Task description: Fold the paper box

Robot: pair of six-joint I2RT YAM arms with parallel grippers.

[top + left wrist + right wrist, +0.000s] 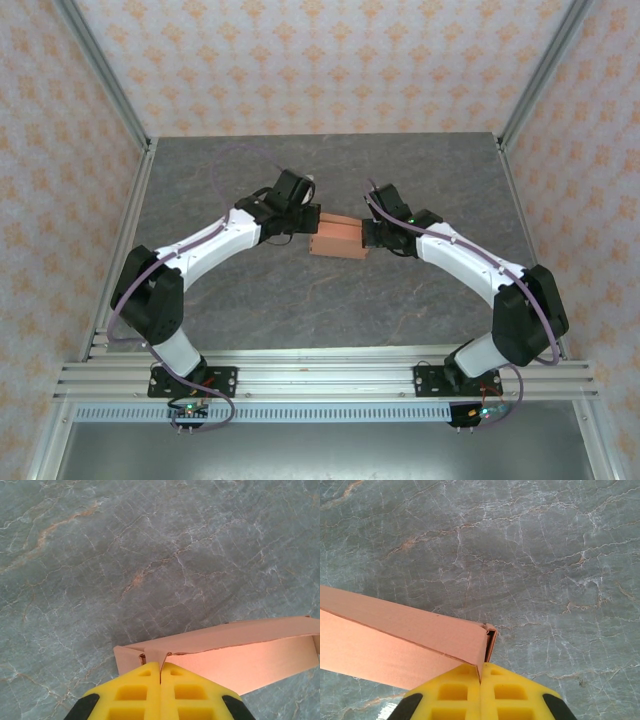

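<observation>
The paper box (338, 237), salmon-orange card folded into a small rectangular shape, sits mid-table between both arms. My left gripper (312, 222) meets its left end and my right gripper (366, 235) its right end. In the left wrist view the yellow fingers (135, 690) of the left gripper (160, 664) are shut on a thin card flap at the corner of the paper box (240, 650). In the right wrist view the right gripper (480, 667) is likewise shut on the card edge at the end of the paper box (395, 640), where a small tucked flap stands slightly ajar.
The grey marbled tabletop (330, 300) spreads around the box. Metal frame posts (130, 230) run along the left and right sides, with patterned walls behind. The arm bases stand on the rail (320, 375) at the near edge.
</observation>
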